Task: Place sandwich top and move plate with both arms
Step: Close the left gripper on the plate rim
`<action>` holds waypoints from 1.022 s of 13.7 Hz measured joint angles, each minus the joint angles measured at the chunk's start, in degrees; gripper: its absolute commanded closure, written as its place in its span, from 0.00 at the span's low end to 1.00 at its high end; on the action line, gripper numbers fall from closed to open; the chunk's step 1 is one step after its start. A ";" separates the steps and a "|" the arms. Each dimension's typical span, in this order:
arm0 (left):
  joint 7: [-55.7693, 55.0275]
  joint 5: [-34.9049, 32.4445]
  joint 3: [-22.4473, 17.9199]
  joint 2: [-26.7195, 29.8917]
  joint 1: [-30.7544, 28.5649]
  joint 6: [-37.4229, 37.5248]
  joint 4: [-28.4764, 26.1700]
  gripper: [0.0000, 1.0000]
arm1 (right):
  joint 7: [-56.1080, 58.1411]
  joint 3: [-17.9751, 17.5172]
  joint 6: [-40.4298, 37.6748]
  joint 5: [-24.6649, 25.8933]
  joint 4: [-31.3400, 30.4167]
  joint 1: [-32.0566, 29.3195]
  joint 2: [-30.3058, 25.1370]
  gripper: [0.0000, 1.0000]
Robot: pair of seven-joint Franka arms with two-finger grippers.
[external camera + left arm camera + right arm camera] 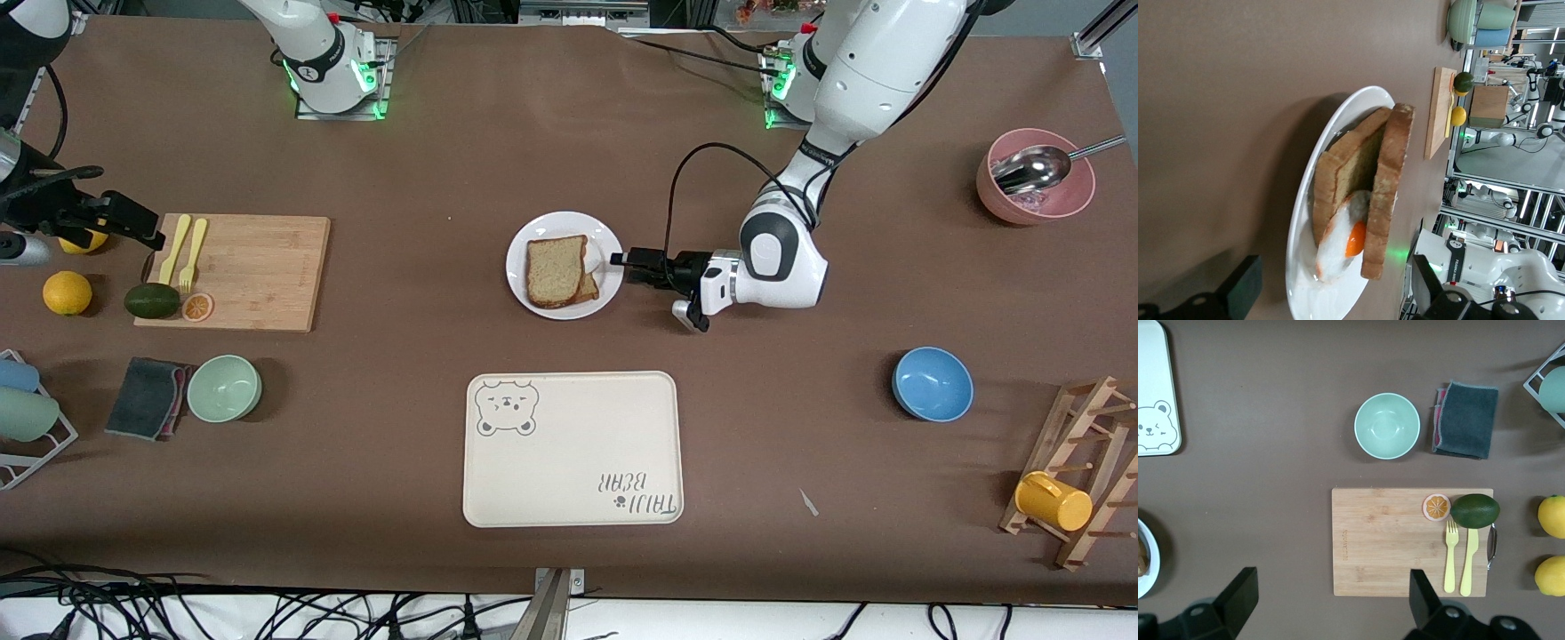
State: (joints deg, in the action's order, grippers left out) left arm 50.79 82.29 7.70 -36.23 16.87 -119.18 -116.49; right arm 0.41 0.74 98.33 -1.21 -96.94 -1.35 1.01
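Sandwich top (556,268) inspection begins at the left tool (622,260), which we find low at the rim of the plate (524,286), on the side toward the left arm's end of the table, its fingers spread apart and holding nothing. In the left wrist view the fingers (1241,285) stand either side of the plate edge without clamping it. The right tool (133,227) hangs over the wooden cutting board (258,276), fingers likewise apart and empty; that arm waits.

We note the sandwich top already lies on the plate, stacked over a darker slice (1338,180) with a fried egg (1345,243) between. It is pale tan, speckled, dark-crusted, squarish with one rounded edge, and sits slightly askew of the lower slice.

We judge the stack soft, light and loose, so it could slide if the plate tilts. The plate looks rigid, smooth and probably slippery. We recommend each tool grip the thin rim at facing edges and keep it level. The cream bear tray (573,449) lies nearer the front camera than the plate.
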 measured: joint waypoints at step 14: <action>5.58 3.78 0.96 0.00 2.73 -3.12 -3.02 0.38 | 1.38 -0.11 0.17 -0.01 0.00 0.00 0.00 0.00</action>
State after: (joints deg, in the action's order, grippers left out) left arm 56.37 86.07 8.66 -36.23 19.60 -122.30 -119.51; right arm 1.79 0.64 98.51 -1.22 -96.93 -1.35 1.01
